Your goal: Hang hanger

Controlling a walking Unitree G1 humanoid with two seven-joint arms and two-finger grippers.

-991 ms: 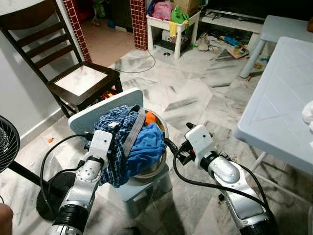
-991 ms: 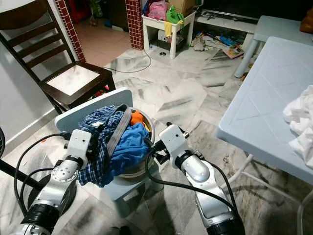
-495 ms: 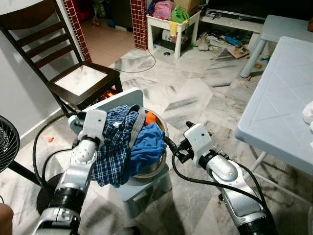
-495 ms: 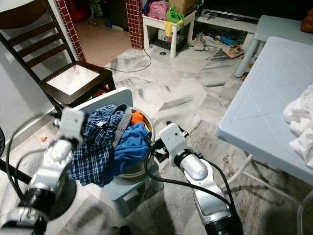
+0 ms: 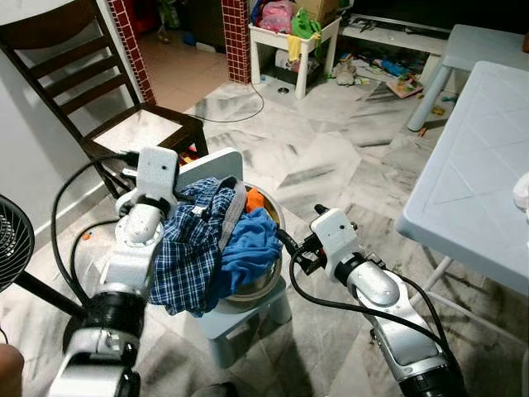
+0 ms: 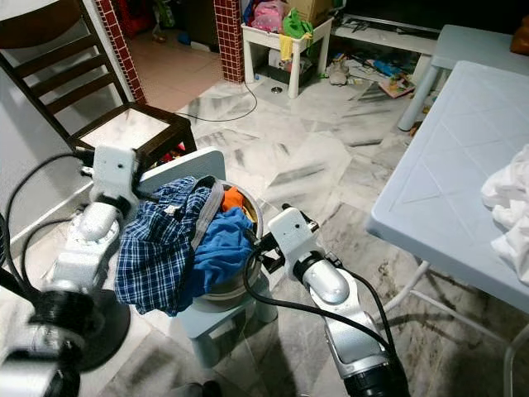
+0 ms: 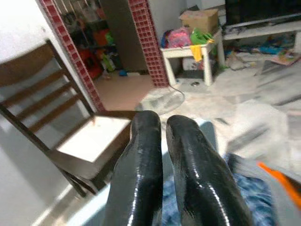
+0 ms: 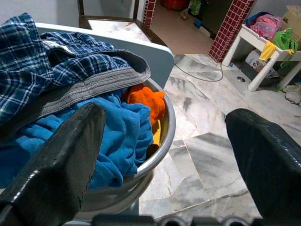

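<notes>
Hanger: cannot tell where it is lying among the clothes [image 5: 216, 248] in the basin [image 5: 263, 288]. Left gripper [image 7: 162, 123] is hovering at the pile's left, fingers nearly touching, empty. Right gripper [image 8: 164, 136] is hovering just right of the basin, fingers spread wide, empty.

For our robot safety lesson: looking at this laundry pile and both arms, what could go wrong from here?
1. The plaid shorts droop over the metal basin's edge; a tug might slide them to the floor.
2. The basin sits on a small stool; the open right gripper beside it could nudge and tip it.
3. The left gripper, fingers together, is near the wooden chair and may knock it.
</notes>
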